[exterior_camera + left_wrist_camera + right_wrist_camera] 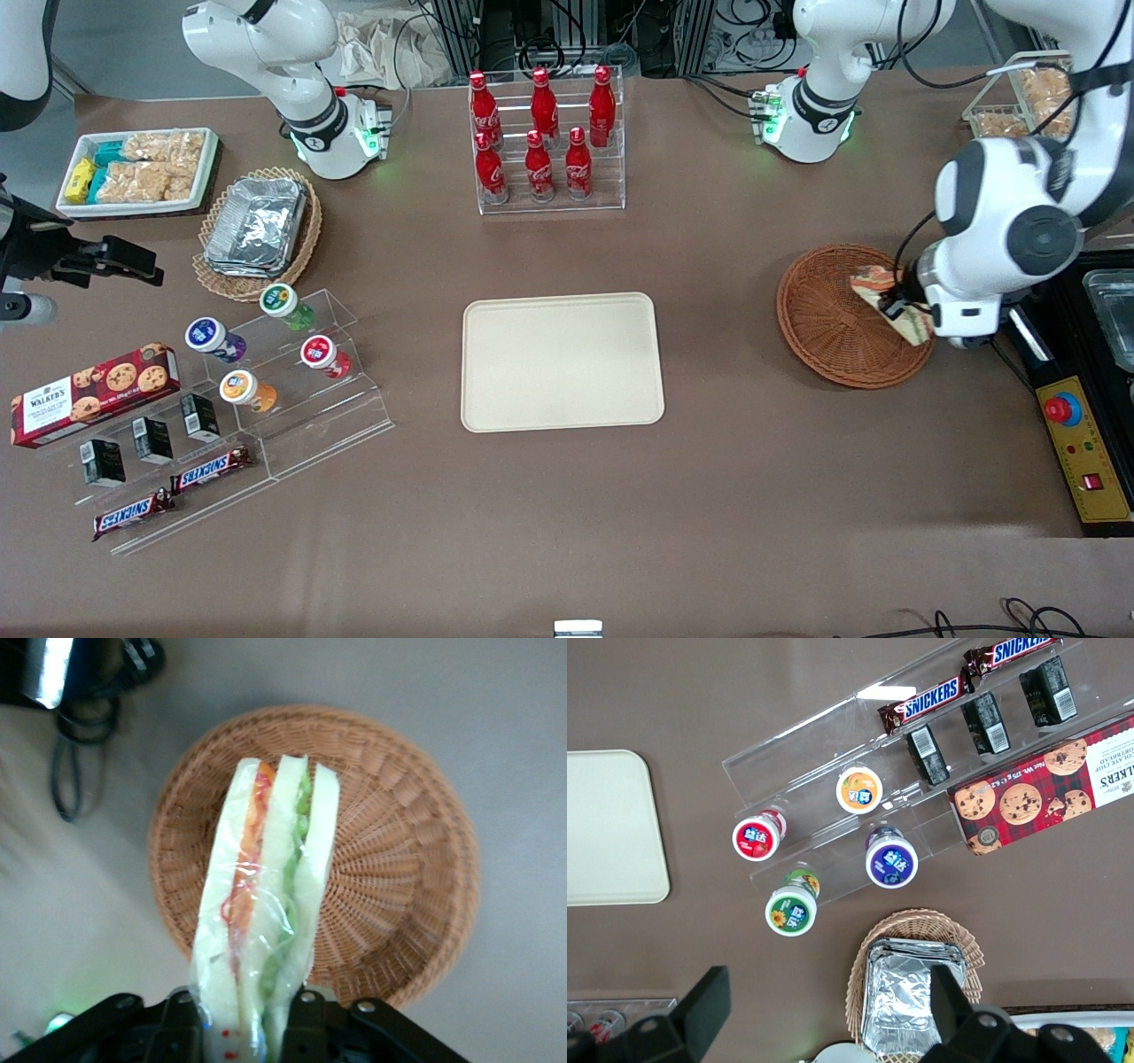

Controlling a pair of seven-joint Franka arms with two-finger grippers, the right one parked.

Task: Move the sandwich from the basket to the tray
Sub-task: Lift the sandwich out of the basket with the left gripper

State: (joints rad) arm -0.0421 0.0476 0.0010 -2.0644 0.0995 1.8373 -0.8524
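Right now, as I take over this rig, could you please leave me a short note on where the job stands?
Left gripper: fingers shut on the wrapped triangular sandwich, lifted above the round reddish-brown wicker basket.
Beige rectangular tray: mid-table, toward the parked arm's end from the basket, nothing on it.
Done: sandwich grasped and raised.
Left: carry it over to the tray, set it down, release.

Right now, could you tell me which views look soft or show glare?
Left wrist view: the gripper clamps the clear-wrapped wedge sandwich, whose wrap glints, above the blurred reddish-brown round wicker basket; front view: even light, soft shadows.
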